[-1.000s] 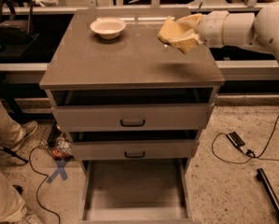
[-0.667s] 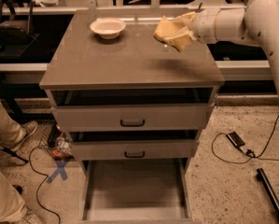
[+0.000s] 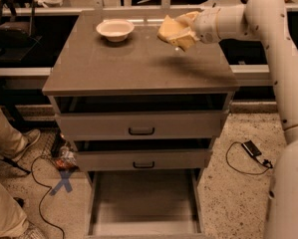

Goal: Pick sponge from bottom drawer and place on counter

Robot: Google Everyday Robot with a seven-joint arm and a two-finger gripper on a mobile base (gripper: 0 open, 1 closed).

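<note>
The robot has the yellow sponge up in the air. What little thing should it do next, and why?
Probably finish letting it go. The gripper is letting go of the sponge above the counter, apart from the bowl, its shadow on bare counter beneath. The bottom drawer is open and empty.

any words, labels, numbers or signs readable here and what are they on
No readable text anywhere.
Only mark: a blue tape cross on the speckled floor.
The gripper, letting go of the pale yellow-tan sponge above the glossy grey-brown counter, shows no label.
</note>
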